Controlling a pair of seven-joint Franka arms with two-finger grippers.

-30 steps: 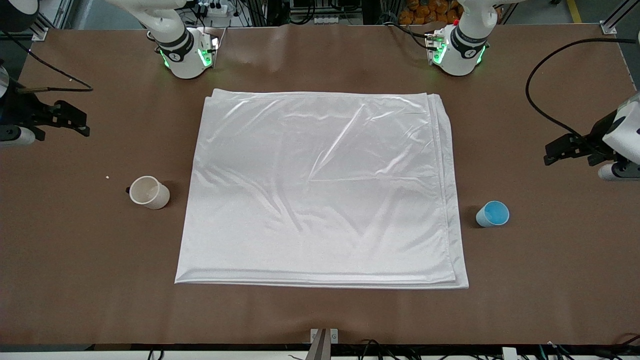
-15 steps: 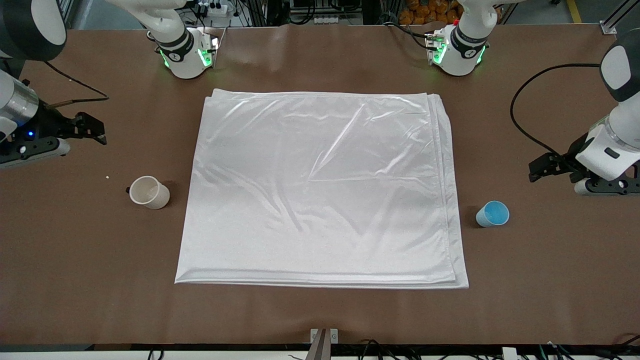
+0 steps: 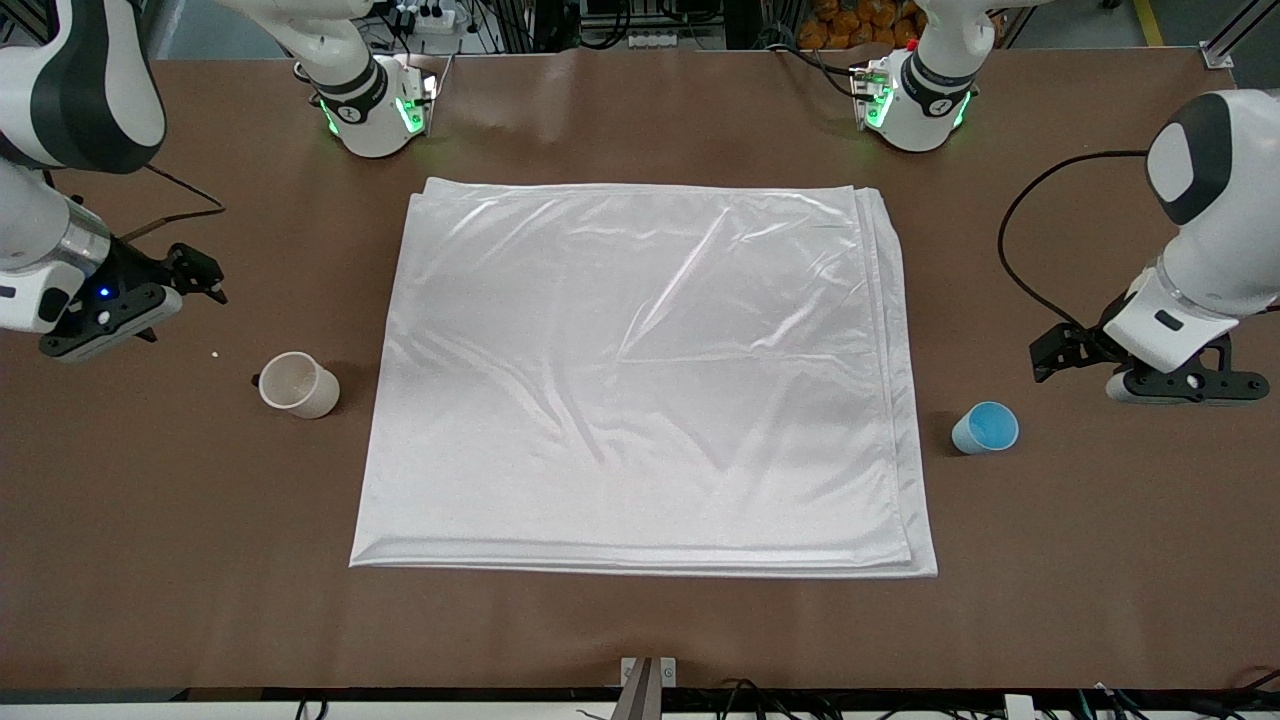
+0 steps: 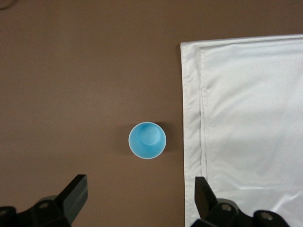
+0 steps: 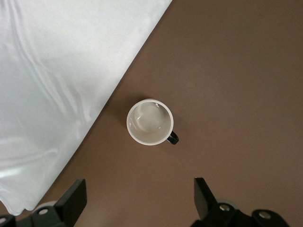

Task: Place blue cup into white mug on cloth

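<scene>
The jaws of both grippers are spread wide and grasp nothing, as I see in each wrist view. Against the earlier frames, both arms have come inward from the ends of the bench toward the cloth. The left gripper now hangs over bare bench toward the left arm's end of the cloth, close to the blue cup, which it was farther from a moment ago. The right gripper has also moved in, and it hangs over bare bench toward the right arm's end of the cloth, near the white mug.

The cups have not moved. The blue cup stands upright on the bench just beside the cloth's edge, not touching it. The white mug stands on the bench near the cloth's edge at the right arm's end, also not on it. The cloth lies flat and carries nothing.
</scene>
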